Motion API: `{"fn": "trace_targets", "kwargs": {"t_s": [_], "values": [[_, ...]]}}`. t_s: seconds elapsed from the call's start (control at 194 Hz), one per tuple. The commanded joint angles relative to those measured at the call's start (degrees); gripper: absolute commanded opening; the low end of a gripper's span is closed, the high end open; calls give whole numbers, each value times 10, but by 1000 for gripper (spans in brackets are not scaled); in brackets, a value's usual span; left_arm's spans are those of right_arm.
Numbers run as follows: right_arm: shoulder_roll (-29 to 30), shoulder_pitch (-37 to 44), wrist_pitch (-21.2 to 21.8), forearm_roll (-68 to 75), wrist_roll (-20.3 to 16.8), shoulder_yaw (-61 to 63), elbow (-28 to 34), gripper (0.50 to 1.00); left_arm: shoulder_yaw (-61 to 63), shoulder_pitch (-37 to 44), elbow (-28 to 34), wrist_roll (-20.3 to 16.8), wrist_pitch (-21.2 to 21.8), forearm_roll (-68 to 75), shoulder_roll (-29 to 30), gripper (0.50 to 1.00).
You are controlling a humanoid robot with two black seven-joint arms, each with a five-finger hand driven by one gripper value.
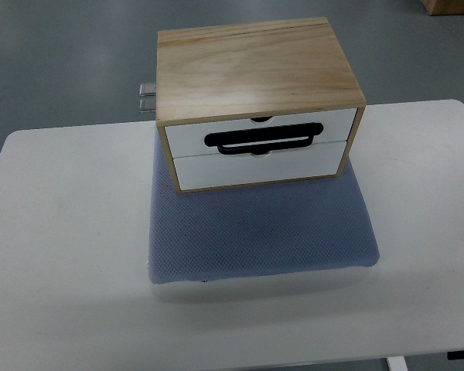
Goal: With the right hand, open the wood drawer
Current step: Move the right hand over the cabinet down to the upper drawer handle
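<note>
Zero hands in frame, so right hand state unknown. Wood drawer box (pixel 259 104) sits on rear half of blue mat (pixel 263 232). Black handle (pixel 264 140) on front face above mat, long axis left-right. Right arm must enter from handle's right.

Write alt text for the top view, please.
A wooden box with two closed white drawers and a black handle sits on a blue mat on a white table. No robot hand is visible.
</note>
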Motion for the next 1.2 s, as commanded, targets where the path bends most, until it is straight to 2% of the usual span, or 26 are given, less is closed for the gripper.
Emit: {"fn": "trace_targets", "kwargs": {"t_s": [0.0,0.113,0.201,0.432,0.623,0.772,0.896,1.195], "values": [[-28,84,12,-49,0,-88,60,940,0,0,0,0,0,0,0,1000],[-36,162,57,-92,0,-158,100,940,0,0,0,0,0,0,0,1000],[-31,237,126,-141,-8,-220,121,940,0,0,0,0,0,0,0,1000],[17,359,258,-235,-26,-280,185,940,0,0,0,0,0,0,0,1000],[65,404,259,-262,-57,-284,257,940,0,0,0,0,0,0,0,1000],[116,406,259,-267,-86,-292,284,940,0,0,0,0,0,0,0,1000],[149,402,259,-266,-86,-300,285,940,0,0,0,0,0,0,0,1000],[156,365,259,-260,-86,-300,312,940,0,0,0,0,0,0,0,1000]]}}
